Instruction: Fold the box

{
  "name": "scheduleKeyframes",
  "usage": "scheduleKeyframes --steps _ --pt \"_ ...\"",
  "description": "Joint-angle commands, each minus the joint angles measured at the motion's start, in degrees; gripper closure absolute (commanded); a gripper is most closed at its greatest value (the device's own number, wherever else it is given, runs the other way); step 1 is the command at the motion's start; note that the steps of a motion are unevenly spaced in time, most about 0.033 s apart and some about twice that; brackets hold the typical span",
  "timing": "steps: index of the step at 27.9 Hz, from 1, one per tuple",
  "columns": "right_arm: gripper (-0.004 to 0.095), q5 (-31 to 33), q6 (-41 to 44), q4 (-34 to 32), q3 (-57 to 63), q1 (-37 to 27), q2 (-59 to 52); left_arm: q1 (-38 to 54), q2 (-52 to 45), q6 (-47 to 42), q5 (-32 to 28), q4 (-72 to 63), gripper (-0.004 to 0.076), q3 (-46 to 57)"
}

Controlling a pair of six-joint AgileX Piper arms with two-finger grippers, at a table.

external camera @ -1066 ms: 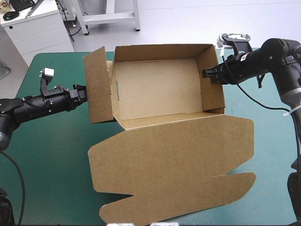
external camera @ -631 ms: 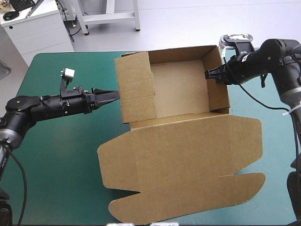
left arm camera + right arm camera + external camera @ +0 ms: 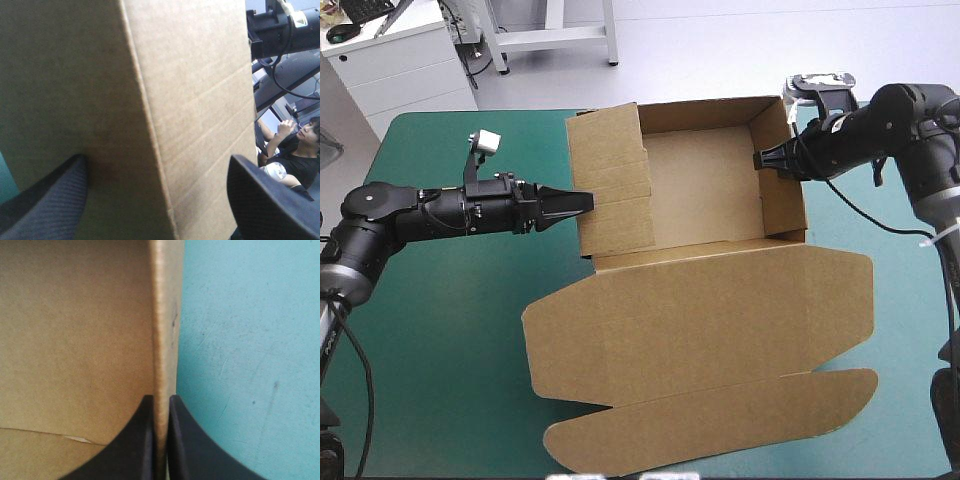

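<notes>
The brown box [image 3: 700, 190] stands at the table's far middle with its walls raised. Its lid [image 3: 700, 315] lies flat toward the front edge. My left gripper [image 3: 578, 203] is at the left wall's folded flap [image 3: 612, 190], which leans in over the tray. In the left wrist view this gripper [image 3: 157, 165] is open, and brown board [image 3: 150, 90] fills the space between its fingers. My right gripper [image 3: 761, 160] is shut on the right wall's top edge [image 3: 162, 315], with the box's inside on one side and teal-green cover on the other.
The lid's front flap [image 3: 720, 425] reaches almost to the table's front edge. Bare teal-green cover [image 3: 430, 340] shows left of the lid and along the right side [image 3: 900, 300]. The right arm [image 3: 282, 30] appears beyond the box in the left wrist view.
My left gripper has moved right to the box. The left flap, splayed outward earlier, now stands folded inward. The whole box slid a little to the right. The right gripper keeps its hold.
</notes>
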Motion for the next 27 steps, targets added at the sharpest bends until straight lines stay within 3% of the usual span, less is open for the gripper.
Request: scheduleKeyframes --steps 1,7,14,21,27 --pt "0.0908 -3.1 0.9 -0.3 -1.9 1.4 -4.2 -0.4 -2.0 -3.4 -0.4 -3.5 0.0178 -2.3" --pt "0.0908 -6.4 2.9 -6.0 -1.9 4.7 -5.8 -2.8 -3.2 -17.2 -8.4 12.5 0.0178 -8.8" --pt "0.0908 -11.7 13.4 -18.9 -1.9 15.0 -6.3 -18.4 -6.3 -46.6 -22.3 50.6 0.0178 -16.3" --pt "0.0908 -12.2 15.4 -20.1 -1.9 15.8 -6.3 -29.3 -6.3 -66.7 -25.2 76.6 0.0178 -16.2" --pt "0.0908 -12.5 15.6 -19.8 -1.9 15.8 -6.3 -32.9 -6.2 -75.2 -28.4 84.3 0.0178 -14.4"
